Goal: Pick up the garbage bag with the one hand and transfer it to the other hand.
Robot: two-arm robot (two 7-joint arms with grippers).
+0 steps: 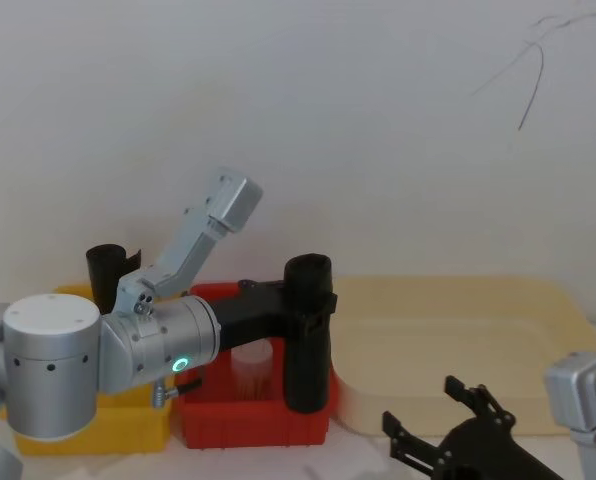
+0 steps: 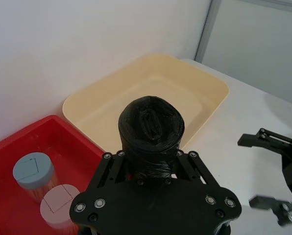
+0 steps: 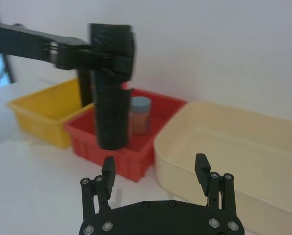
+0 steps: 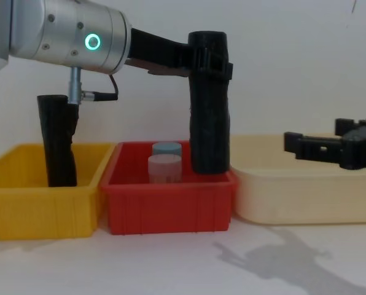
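Chest view: you are holding the garbage bag (image 4: 209, 123) upright over the red bin (image 4: 171, 209), left gripper (image 4: 210, 61) clamped near its top, right gripper (image 3: 155, 166) hovering, fingers apart, to its right.

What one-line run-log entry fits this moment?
left gripper: shut on bag | bag: upright over red bin | right gripper: open, clear of bag | handover: not yet
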